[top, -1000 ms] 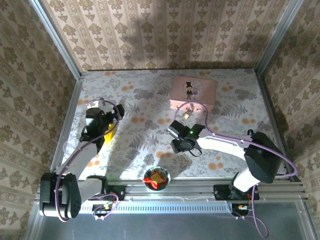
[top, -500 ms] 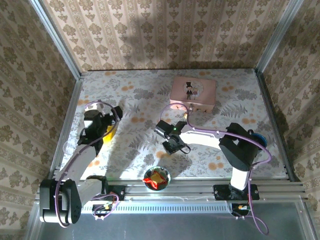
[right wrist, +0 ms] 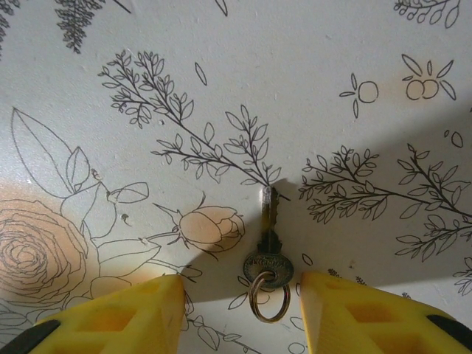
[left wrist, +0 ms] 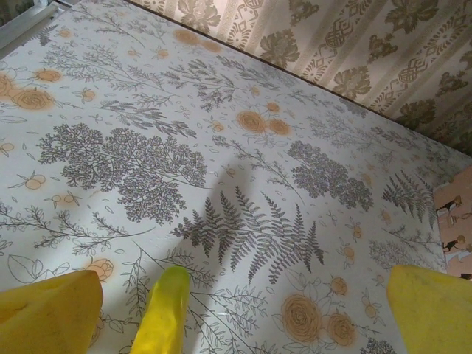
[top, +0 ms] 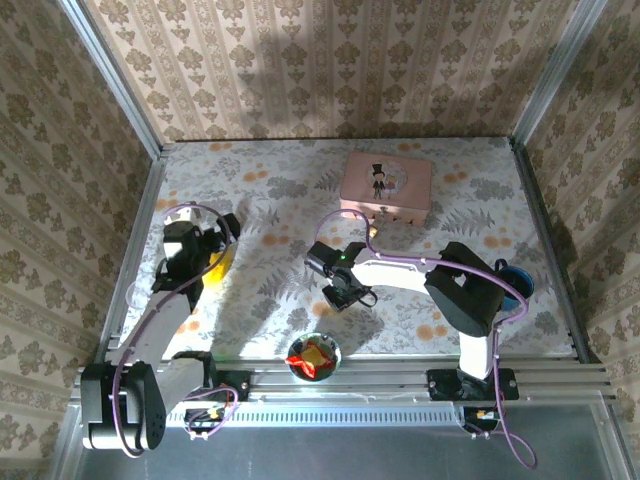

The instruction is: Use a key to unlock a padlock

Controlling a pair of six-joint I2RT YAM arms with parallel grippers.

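The key (right wrist: 268,243) lies flat on the floral table, dark metal with a small ring through its head, blade pointing away from the camera. My right gripper (right wrist: 242,286) is open just above the table, one yellow finger on each side of the key's head, with a gap on both sides. From above, this gripper (top: 343,290) is at the table's middle. The padlock (top: 372,229) is a tiny brass speck just in front of the pink tin, partly crossed by a cable. My left gripper (left wrist: 243,310) is open over the left of the table, holding nothing.
A pink tin box (top: 387,185) stands at the back. A yellow banana-like toy (left wrist: 166,310) lies on the table below the left gripper. A small bowl (top: 313,356) with a red wrapper sits at the front edge. Papered walls close in three sides.
The right arm has come down and slightly left, its gripper now low over the key, with the jaws slightly narrower. The left arm has barely shifted.
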